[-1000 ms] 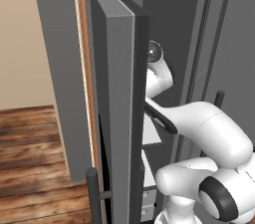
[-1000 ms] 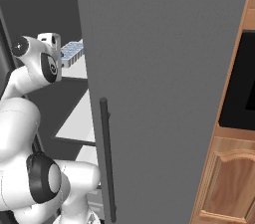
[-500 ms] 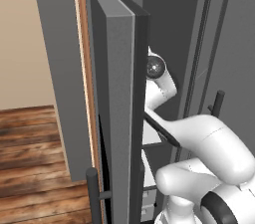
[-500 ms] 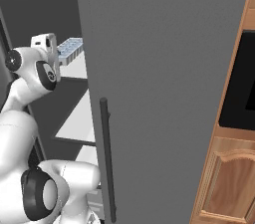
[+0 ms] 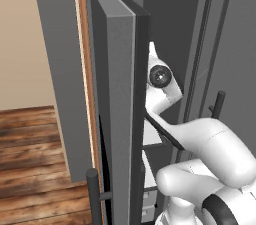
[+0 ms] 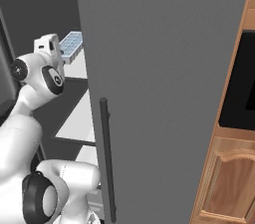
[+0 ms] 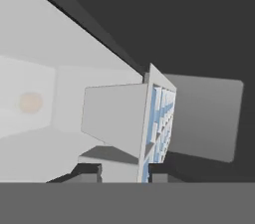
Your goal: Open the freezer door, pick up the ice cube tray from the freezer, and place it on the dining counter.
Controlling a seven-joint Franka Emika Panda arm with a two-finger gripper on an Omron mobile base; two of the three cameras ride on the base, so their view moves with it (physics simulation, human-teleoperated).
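The freezer door (image 5: 120,119) stands swung open, seen edge-on in the left base view, where it hides most of the freezer (image 5: 170,34) behind it. The arm reaches in past the door edge; from that side its far end is partly hidden behind the door.

From the right base view the ice cube tray (image 6: 70,46) shows at the hand, raised above the white shelf (image 6: 74,118) near the shelf's back edge. Only part of its blue cells is visible; the plain grey door (image 6: 169,93) cuts off its right end.

In the hand view the ice cube tray (image 7: 152,123) appears tilted on edge, its pale side wall turned toward the camera and the cells facing away to the right. The jaws (image 7: 125,170) sit at either side of the tray's near end, apparently pinching it, though the fingertips (image 7: 88,170) are mostly cut off at the bottom. The freezer's pale inner wall lies behind, with a blurred orange spot (image 7: 30,102) I cannot identify.
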